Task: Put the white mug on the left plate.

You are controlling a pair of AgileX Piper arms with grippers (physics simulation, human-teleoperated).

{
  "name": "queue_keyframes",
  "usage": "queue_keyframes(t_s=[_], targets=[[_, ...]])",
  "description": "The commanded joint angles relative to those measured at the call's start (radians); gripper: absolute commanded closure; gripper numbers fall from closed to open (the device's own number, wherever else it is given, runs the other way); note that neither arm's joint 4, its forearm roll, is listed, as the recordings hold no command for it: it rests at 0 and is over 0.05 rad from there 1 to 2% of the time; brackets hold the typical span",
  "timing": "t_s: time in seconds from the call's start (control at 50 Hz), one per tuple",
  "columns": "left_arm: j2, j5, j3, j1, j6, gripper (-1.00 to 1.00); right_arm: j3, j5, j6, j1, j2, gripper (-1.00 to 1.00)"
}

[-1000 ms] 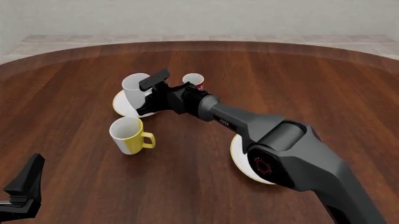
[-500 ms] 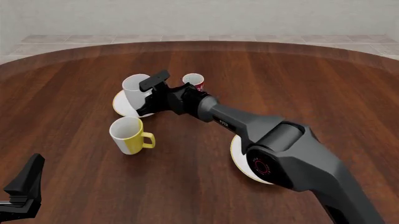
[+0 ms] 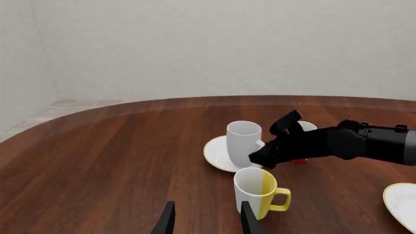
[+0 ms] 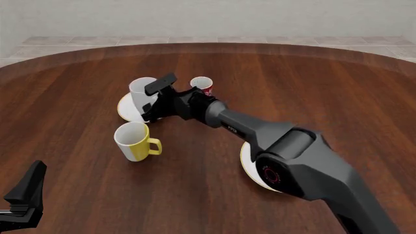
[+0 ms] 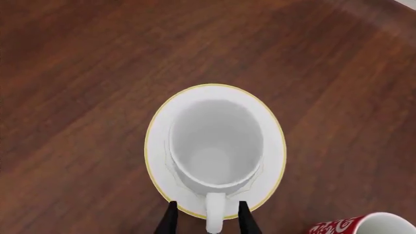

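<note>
The tall white ceramic mug (image 5: 216, 148) stands on the small gold-rimmed white plate (image 5: 159, 126), its handle between the right pincer's (image 5: 206, 218) parted fingers, retreat remaining.

Your white mug (image 5: 215, 148) stood upright on the left plate (image 5: 160, 146), its open mouth facing up and its inside plain white and empty. It was tall and all white, with a white loop handle (image 5: 215, 218) reaching out over the plate's edge. The plate was small, round and white with a thin gold rim, lying flat. The mug (image 4: 141, 95) sat roughly centred on the plate (image 4: 124, 109), covering most of it.
</note>
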Motion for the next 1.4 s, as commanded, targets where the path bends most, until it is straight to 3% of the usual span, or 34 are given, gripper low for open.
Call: queue_keyframes(t_s=[0.02,0.44,0.72,1.04,1.28,1.3,1.4], targets=[[0.000,0.000,0.000,0.000,0.000,-1.00,-0.014,0.006,0.011,0.005,0.009,-1.00],[0.000,0.000,0.000,0.000,0.000,-1.00,0.007,0.000,0.026,-0.001,-0.018,-1.00],[0.000,0.000,0.000,0.000,0.000,-1.00,0.198,-0.080,0.035,0.001,-0.163,-1.00],[0.000,0.000,0.000,0.000,0.000,-1.00,0.569,-0.228,0.041,0.007,-0.428,-1.00],[0.000,0.000,0.000,0.000,0.000,-1.00,0.919,-0.339,0.070,0.023,-0.732,-1.00],[0.000,0.000,0.000,0.000,0.000,-1.00,0.992,-0.366,0.066,0.025,-0.805,-1.00],[0.000,0.000,0.000,0.000,0.000,-1.00,1.138,-0.409,0.038,0.036,-0.930,-1.00]])
